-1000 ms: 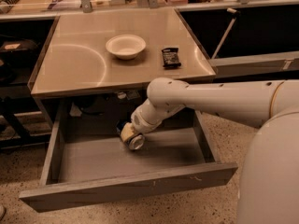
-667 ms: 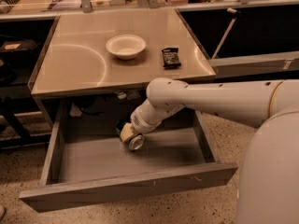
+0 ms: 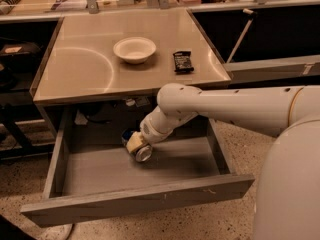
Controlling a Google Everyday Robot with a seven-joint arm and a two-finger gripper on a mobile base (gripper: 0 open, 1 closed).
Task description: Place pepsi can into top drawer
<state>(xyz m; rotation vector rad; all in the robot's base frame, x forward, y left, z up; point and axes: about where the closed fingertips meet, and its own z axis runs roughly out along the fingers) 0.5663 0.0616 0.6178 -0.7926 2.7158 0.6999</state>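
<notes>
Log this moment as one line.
tool: inside open wide grey top drawer | small blue metal pepsi can: at tool, tilted, in drawer

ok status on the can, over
Open top drawer, gripper inside, opening on pepsi can. Can tilted, low over drawer bottom. Bowl and snack packet up on table, out of the way.
</notes>
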